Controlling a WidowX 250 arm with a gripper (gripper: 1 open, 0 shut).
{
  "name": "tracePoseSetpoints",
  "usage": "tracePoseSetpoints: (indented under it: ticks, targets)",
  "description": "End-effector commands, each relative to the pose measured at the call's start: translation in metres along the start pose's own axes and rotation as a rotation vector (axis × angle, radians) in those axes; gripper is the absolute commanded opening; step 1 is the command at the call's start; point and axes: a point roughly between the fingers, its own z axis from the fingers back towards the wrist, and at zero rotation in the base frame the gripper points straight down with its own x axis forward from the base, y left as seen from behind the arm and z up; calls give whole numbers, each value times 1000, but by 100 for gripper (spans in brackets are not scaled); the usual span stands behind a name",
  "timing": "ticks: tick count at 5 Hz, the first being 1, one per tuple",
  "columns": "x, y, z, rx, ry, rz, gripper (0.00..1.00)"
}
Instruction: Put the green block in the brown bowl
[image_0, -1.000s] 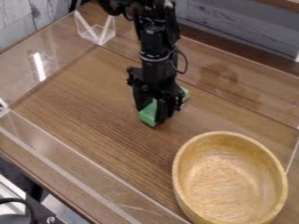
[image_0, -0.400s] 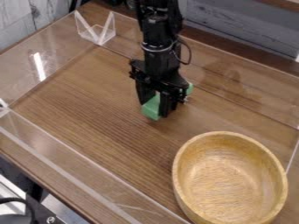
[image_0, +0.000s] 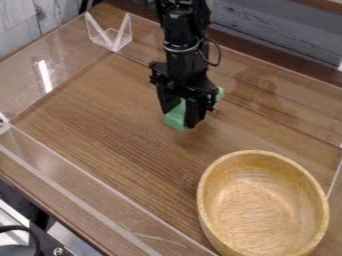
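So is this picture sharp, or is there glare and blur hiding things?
In the camera view the image is low-resolution and soft throughout. Pale glare streaks sit on the clear wall at left. The wooden table carries a faint sheen. The end effector is dark, so its detail is lost, though the green block it is shut on and the brown bowl read clearly.

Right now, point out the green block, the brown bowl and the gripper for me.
green block (image_0: 175, 119): camera view, its visible lower end between the fingers.
brown bowl (image_0: 218, 170): camera view, upper left of its thick rim.
gripper (image_0: 183, 116): camera view, midway between its fingertips, shut on the block.
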Motion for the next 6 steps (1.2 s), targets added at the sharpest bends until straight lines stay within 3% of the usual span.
tracePoseSetpoints:
  ticks: [1,5,6]
  targets:
    - [13,-1,27,15,-96,-14,0]
    - [56,16,22,33,-157,-69,0]
    - [61,21,23,37,-163,-69,0]
